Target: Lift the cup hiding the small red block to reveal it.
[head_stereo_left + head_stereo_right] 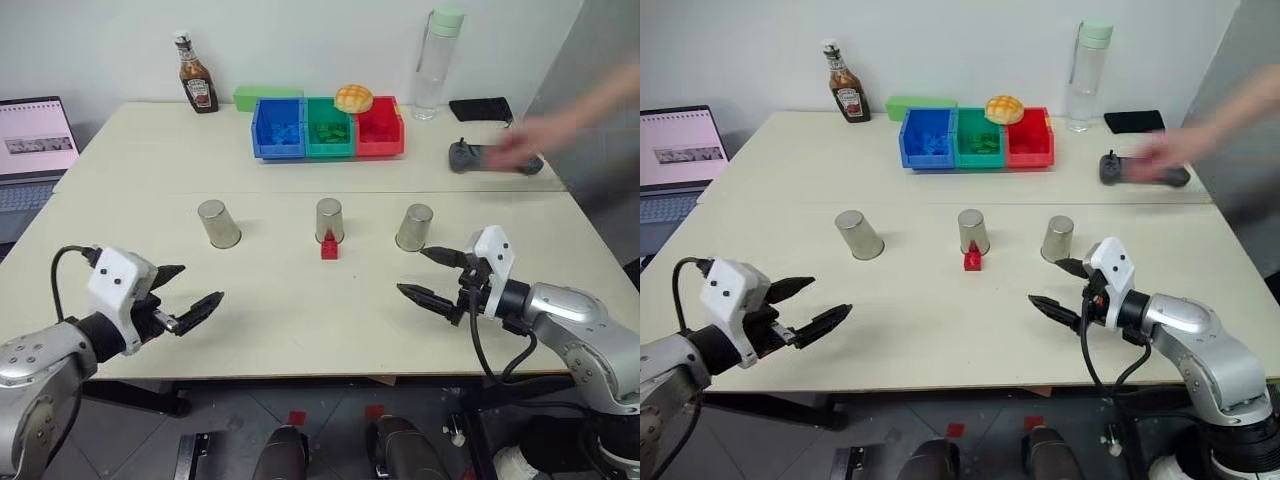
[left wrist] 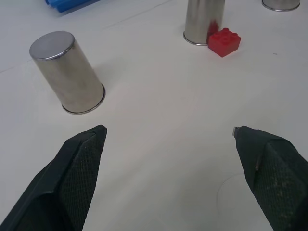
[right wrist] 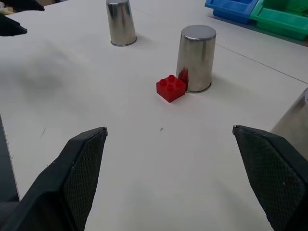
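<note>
From my head camera, the small red block [image 1: 329, 247] sits uncovered, touching the front of the middle cup [image 1: 329, 219]. My left gripper [image 1: 185, 299] and right gripper [image 1: 432, 276] both hover spread wide. Left wrist: fingers [image 2: 77, 168] apart over bare table [image 2: 159, 125]. Right wrist: fingers [image 3: 82, 163] apart too.

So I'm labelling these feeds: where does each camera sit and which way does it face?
Left eye: head, looking down over the table; left end effector.
Right eye: same head camera; right end effector.
Left wrist: along its fingers toward the left silver metal cup.
Right wrist: along its fingers toward the middle cup.
All share the small red studded block.
</note>
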### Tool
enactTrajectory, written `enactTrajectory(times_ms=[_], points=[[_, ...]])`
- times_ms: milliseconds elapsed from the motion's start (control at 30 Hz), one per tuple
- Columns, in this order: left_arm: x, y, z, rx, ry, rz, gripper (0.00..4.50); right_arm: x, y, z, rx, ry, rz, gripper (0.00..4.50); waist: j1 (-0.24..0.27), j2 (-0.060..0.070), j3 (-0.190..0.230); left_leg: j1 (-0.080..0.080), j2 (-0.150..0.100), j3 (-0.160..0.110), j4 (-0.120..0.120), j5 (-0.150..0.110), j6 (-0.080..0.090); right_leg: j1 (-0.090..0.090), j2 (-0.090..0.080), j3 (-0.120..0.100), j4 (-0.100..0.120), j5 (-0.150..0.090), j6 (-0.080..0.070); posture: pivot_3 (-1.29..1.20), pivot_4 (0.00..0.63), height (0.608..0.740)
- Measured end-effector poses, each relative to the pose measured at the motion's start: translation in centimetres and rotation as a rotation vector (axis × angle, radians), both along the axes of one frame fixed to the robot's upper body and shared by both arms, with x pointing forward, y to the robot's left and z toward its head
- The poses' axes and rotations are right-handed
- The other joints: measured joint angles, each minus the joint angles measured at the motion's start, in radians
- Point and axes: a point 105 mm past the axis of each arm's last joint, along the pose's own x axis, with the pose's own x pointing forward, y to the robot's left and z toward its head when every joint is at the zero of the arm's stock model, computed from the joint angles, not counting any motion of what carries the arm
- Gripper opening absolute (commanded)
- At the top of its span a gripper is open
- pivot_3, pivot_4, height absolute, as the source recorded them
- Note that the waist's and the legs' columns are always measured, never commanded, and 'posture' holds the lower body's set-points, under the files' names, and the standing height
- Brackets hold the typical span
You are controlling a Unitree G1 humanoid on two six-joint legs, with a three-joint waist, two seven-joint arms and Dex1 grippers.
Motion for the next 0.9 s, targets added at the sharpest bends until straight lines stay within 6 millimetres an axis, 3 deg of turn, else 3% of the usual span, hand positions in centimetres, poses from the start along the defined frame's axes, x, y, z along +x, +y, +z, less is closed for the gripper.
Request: enactTrajectory(times_ms=[900], points=[[-0.21, -0.06, 0.23, -0.020, -0.004, -0.012, 4.50, 0.03, 0.27, -0.12, 0.005, -0.002, 0.028, 4.45, 0.000, 0.000, 0.000, 0.000, 0.000, 0.000, 0.000, 0.000, 0.000, 0.000, 0.000, 0.000, 0.000, 0.000, 0.000, 0.00, 0.150, 0.740]])
